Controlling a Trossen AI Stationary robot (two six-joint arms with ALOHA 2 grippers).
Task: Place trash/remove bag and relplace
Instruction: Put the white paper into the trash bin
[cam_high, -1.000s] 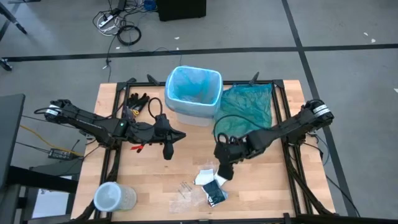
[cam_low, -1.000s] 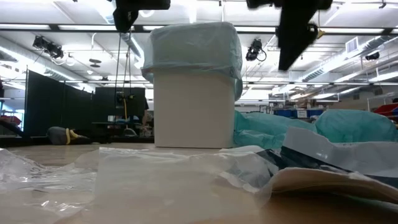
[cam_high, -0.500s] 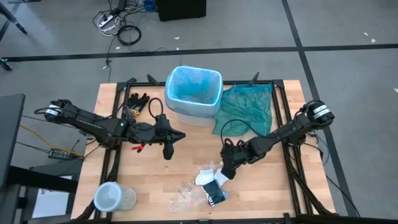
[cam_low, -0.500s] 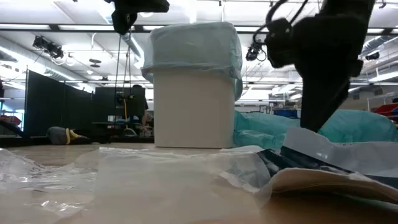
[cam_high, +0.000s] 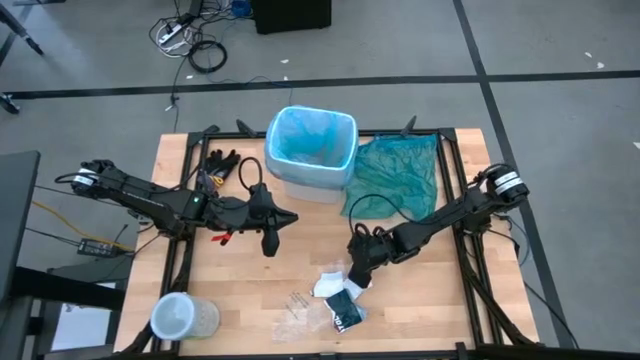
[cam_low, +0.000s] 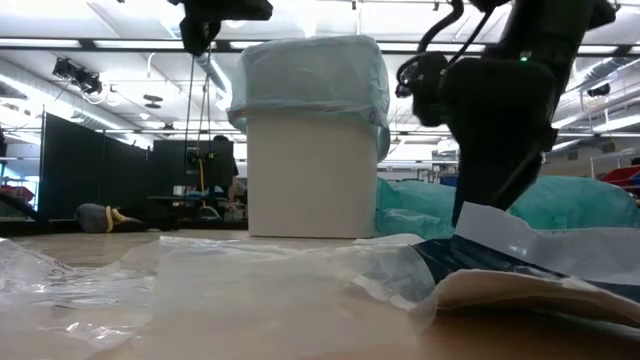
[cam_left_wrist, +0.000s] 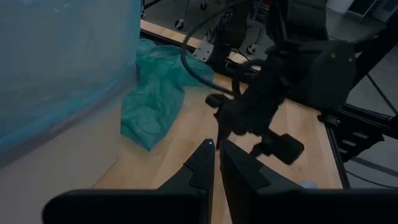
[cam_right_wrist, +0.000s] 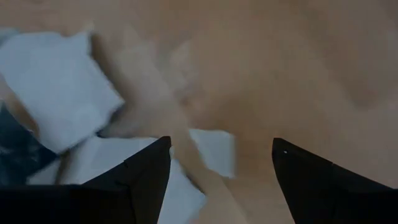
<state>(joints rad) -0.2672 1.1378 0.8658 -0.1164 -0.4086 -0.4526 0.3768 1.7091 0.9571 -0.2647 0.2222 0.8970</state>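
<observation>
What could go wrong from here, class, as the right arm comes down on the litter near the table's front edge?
1. The right gripper, jaws part open, hangs over overlapping white paper scraps; it may pinch several or push them aside.
2. The dark wrapper and clear plastic bits lie close by and could get nudged toward the table's front edge.
3. The teal-green bag lies right beside the lined bin, under a likely carry path, so dropped scraps could land on it.

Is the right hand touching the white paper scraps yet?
Cannot tell. In the right wrist view the open right hand straddles a small white paper scrap, but neither contact nor a gap shows plainly.
</observation>
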